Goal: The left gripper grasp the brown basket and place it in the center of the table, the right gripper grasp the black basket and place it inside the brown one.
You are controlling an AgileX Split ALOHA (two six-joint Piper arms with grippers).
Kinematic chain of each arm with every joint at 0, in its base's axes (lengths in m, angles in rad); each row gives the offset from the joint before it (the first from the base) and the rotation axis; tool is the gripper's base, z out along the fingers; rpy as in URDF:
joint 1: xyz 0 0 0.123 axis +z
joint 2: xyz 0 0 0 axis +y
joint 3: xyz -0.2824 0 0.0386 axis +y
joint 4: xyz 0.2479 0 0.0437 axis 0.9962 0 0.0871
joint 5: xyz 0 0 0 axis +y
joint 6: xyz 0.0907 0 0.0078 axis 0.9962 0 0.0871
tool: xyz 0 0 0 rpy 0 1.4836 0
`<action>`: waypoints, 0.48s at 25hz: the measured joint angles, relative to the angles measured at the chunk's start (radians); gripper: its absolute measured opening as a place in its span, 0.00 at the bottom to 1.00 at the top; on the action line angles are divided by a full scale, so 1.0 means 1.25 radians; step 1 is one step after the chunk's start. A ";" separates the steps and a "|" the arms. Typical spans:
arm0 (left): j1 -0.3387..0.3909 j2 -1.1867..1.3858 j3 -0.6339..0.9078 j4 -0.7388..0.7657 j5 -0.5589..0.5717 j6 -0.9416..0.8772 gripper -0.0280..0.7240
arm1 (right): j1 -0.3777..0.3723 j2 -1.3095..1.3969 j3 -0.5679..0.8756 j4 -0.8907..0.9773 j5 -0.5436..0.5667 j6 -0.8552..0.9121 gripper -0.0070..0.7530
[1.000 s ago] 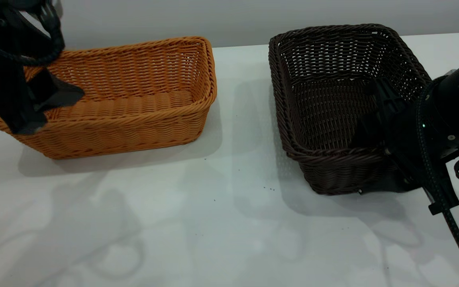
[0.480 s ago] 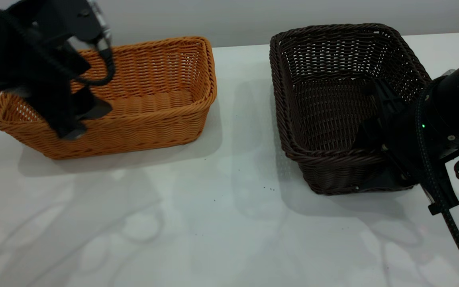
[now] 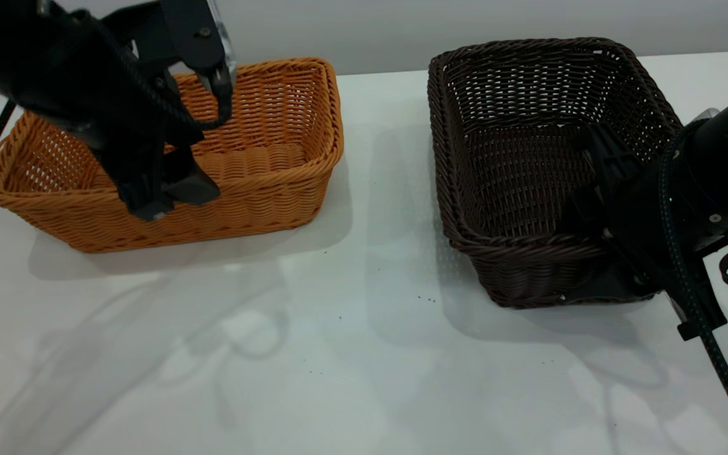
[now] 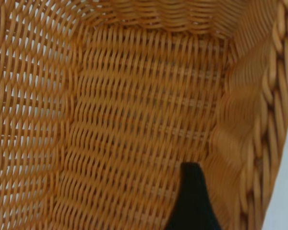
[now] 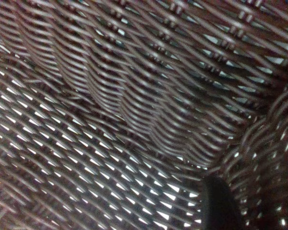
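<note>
The brown basket [image 3: 263, 126] stands at the table's [image 3: 364, 354] back left. My left gripper [image 3: 165, 193] hovers over its near long wall around the middle, open, both fingers still above the rim. The left wrist view shows the inner fingertip [image 4: 192, 201] above the basket; the outer finger is hidden. The black basket [image 3: 515, 126] stands at the back right. My right gripper [image 3: 594, 253] is shut on its near right wall, one finger inside, one outside. The right wrist view shows the inner fingertip [image 5: 221, 206] against the dark weave [image 5: 110, 120].
A bare strip of table about a hand wide lies between the two baskets, and open tabletop stretches in front of them with a few dark specks [image 3: 427, 299]. The right arm's braided cable [image 3: 724, 373] trails over the table's front right.
My left gripper has moved right along the brown basket's near wall, from its left end to about the middle. The brown basket stayed put. The right gripper has barely moved; the black basket shifted slightly.
</note>
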 joint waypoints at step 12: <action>0.079 0.051 -0.020 0.058 0.056 -0.006 0.62 | 0.000 0.000 0.000 0.000 0.020 0.000 0.39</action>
